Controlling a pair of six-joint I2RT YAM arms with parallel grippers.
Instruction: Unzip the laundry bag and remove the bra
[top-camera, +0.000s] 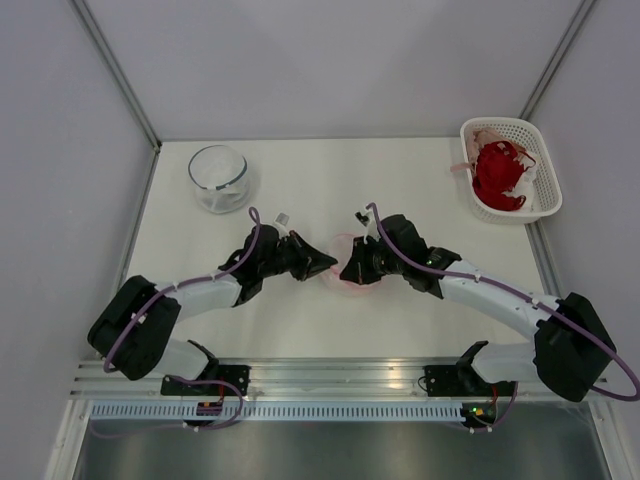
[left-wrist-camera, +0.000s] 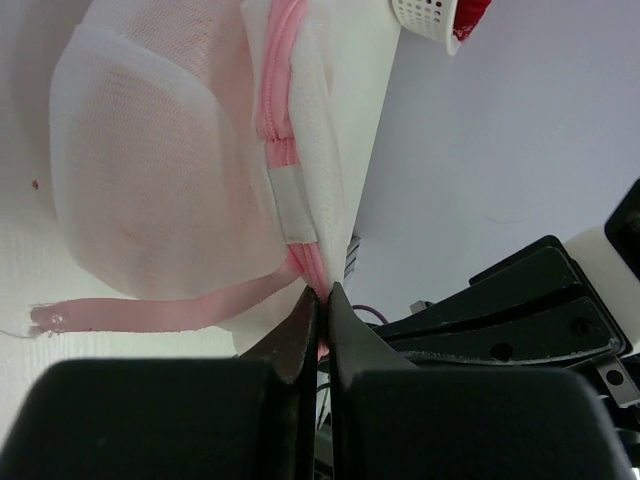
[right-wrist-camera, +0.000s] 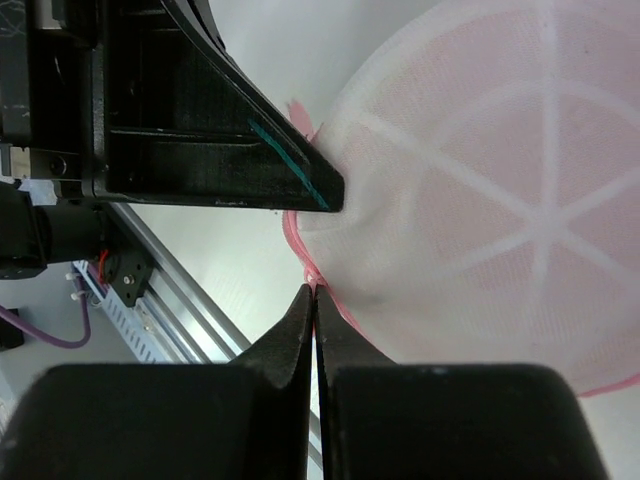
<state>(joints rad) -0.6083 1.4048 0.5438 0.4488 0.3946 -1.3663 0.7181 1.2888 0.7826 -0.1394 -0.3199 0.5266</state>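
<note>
The laundry bag (top-camera: 347, 255), a round white mesh pod with a pink rim, is held up over the table's middle between both grippers. My left gripper (top-camera: 327, 266) is shut on the pink rim beside the zipper (left-wrist-camera: 281, 110), with the mesh (left-wrist-camera: 160, 170) just beyond its tips (left-wrist-camera: 320, 297). My right gripper (top-camera: 345, 270) is shut on the pink rim at the pod's near edge (right-wrist-camera: 316, 290), and the mesh dome (right-wrist-camera: 480, 180) fills that view. Pale pink fabric, the bra, shows faintly through the mesh. A flat pink strap (left-wrist-camera: 150, 312) trails from under the pod.
A clear glass bowl (top-camera: 218, 178) stands at the back left. A white lattice basket (top-camera: 505, 122) holding a red garment (top-camera: 498, 175) stands at the back right. The left gripper's finger (right-wrist-camera: 220, 130) is close above the right gripper's tips.
</note>
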